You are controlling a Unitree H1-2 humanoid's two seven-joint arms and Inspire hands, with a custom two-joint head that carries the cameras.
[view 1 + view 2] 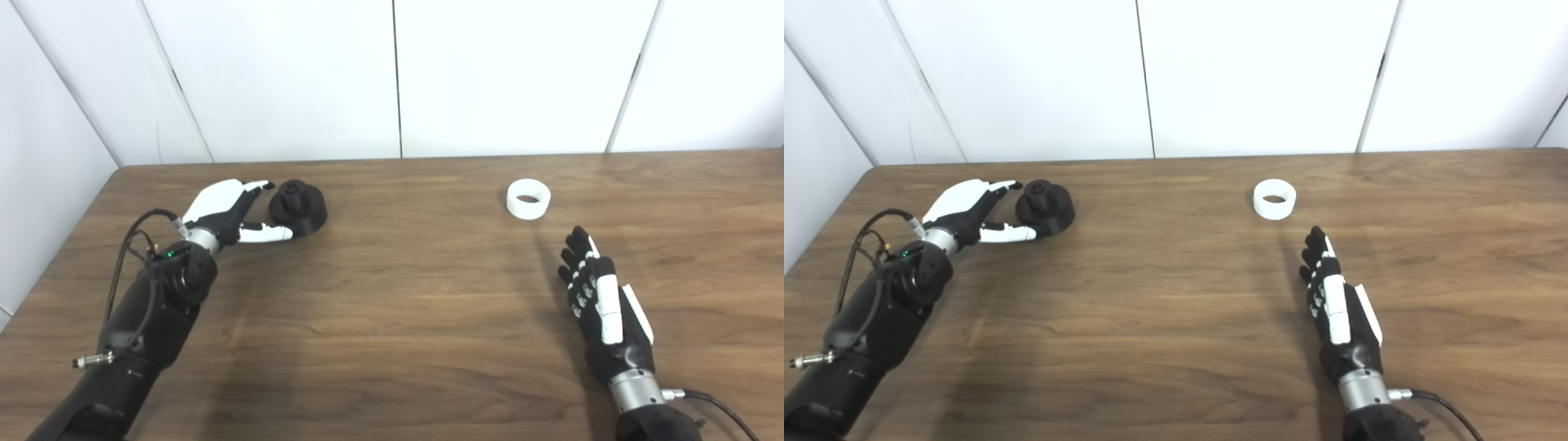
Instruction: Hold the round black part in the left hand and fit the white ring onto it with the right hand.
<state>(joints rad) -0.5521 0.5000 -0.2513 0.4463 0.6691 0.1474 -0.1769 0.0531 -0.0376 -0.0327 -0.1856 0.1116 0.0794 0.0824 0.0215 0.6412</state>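
Low in the right of the frame my right robot hand (597,300) hovers over the counter (392,318), fingers stretched and holding nothing. Just beyond it, right of centre, the white ring (528,198) sits flat with its bore facing up. It looks like light, stiff plastic, smooth enough to slip, so I judge a pinch across the outer wall best, keeping the bore free. At left my left robot hand (229,211) is spread, thumb and fingers flanking the round black part (298,208) without clasping it. That piece looks rigid and heavier; I'd take it by the broad base, leaving the raised hub exposed.
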